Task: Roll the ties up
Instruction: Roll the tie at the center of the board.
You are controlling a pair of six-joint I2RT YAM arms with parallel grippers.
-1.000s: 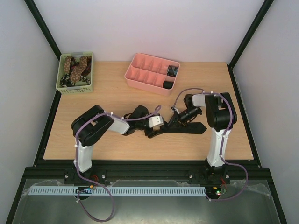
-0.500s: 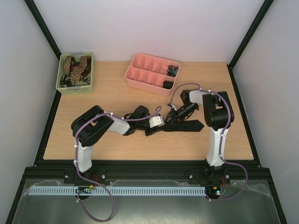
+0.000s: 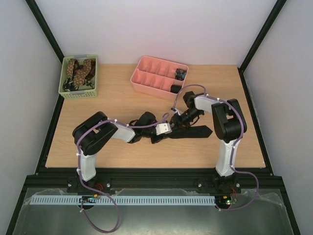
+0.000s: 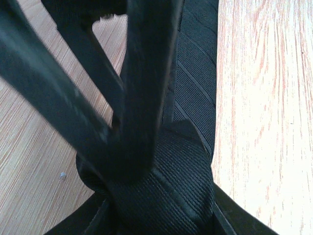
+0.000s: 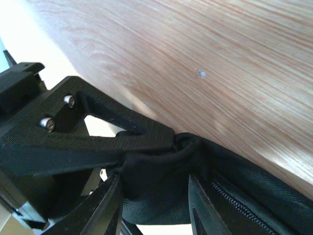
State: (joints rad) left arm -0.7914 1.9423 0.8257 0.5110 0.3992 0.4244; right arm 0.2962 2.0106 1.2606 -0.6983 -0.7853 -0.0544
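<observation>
Black tie lies flat on the desk, a little right of centre. Its long axis runs left to right across the top view, and its pointed tip aims toward the right arm's side. The other end is bunched into a small coil where the two arms meet.

The left end effector is parted wide around that coil, its dark fingers on either side of the ribbed fabric. From there the tie's flat length runs straight away up the left wrist view.

The right end effector is parted a moderate way. Its fingers stand on either side of the same bunch, with no clear pinch on it.

Toward the far edge sits a pink divided tray, with two rolled dark ties in its right-hand compartments. A green basket at the far left corner holds brown spotted ties in a loose heap.
</observation>
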